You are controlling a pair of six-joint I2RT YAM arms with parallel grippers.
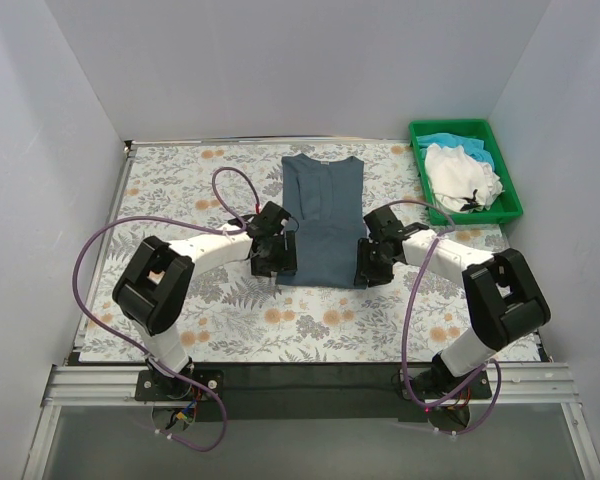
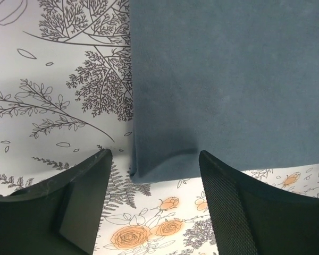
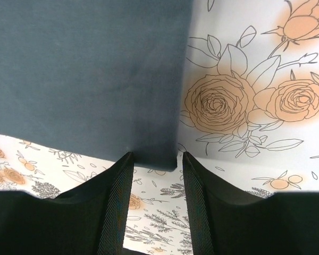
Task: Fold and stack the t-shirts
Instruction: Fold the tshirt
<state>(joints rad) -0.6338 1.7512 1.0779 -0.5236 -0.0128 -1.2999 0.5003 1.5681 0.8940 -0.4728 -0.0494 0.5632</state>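
The dark slate blue-grey t-shirt (image 1: 323, 215) lies flat on the floral table cover, folded into a long strip with its collar at the far end. My left gripper (image 1: 273, 262) hovers at its near left corner and my right gripper (image 1: 368, 262) at its near right corner. In the left wrist view the gripper (image 2: 154, 156) is open, and the shirt (image 2: 228, 79) corner lies flat just past the fingertips. The right gripper (image 3: 157, 155) is open too, with a narrower gap, and the shirt (image 3: 85, 69) corner rests on the table ahead of it. A white t-shirt (image 1: 462, 178) and a turquoise t-shirt (image 1: 450, 142) lie crumpled in the tray.
The green plastic tray (image 1: 507, 185) stands at the back right corner of the table. White walls close in the table on the left, back and right. The floral cover (image 1: 180, 190) lies bare to the left of the shirt and along the near edge.
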